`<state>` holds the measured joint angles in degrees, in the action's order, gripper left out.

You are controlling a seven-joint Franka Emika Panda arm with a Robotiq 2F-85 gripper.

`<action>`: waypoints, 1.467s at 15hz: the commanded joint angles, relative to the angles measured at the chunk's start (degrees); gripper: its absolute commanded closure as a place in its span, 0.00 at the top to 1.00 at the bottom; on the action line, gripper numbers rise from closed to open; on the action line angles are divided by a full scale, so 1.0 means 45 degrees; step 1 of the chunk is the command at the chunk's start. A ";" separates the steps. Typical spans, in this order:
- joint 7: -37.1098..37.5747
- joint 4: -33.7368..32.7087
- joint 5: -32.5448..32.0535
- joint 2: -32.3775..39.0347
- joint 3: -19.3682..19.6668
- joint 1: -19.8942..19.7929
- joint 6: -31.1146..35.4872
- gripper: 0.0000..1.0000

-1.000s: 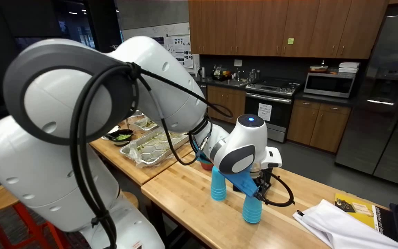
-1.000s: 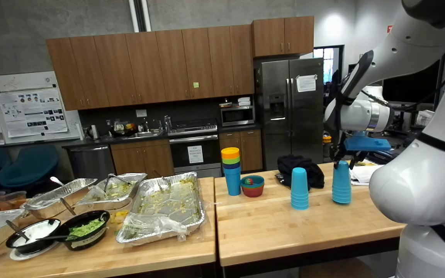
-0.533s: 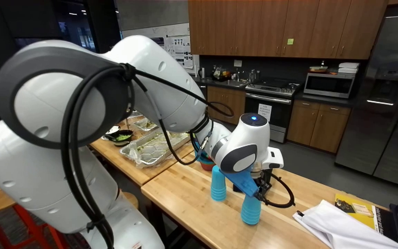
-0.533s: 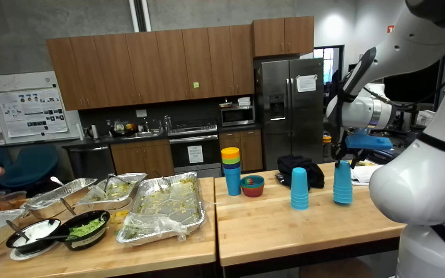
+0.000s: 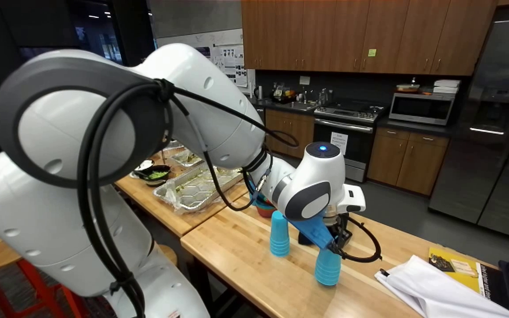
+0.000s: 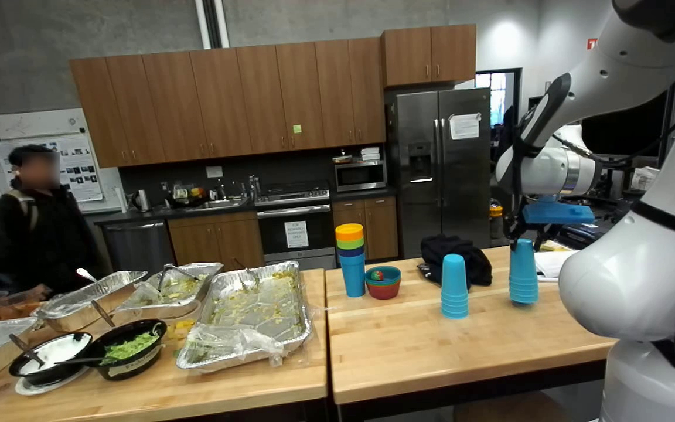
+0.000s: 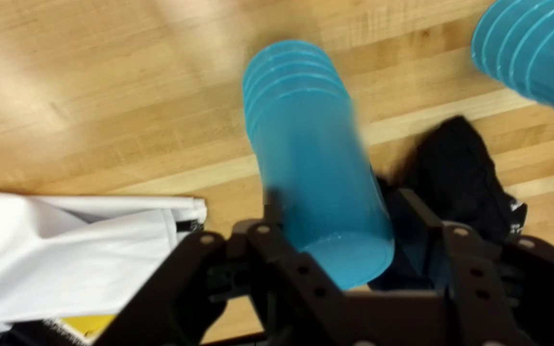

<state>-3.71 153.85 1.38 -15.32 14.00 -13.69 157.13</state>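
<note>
In an exterior view, a stack of light-blue cups (image 6: 523, 275), nested mouth down with rims layered at its lower end, is nearly upright right of centre; in the wrist view it spans the middle, closed end lowest.

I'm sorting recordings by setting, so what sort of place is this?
Probably a shared kitchen in a lab or office. Both exterior views show a refrigerator and a stove whose sign reads "For research purposes only"; a printed poster hangs nearby.
</note>
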 commanded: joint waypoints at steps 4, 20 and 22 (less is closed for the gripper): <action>-0.1222 -0.0084 0.1417 -0.0575 0.0564 0.0937 -0.1412 0.34; 0.1204 0.0215 -0.0446 0.0438 -0.0398 -0.0373 0.2158 0.34; 0.1411 0.0299 -0.0213 0.0825 -0.0358 -0.0384 0.3591 0.34</action>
<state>0.18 154.83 0.39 -13.95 13.04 -14.35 165.75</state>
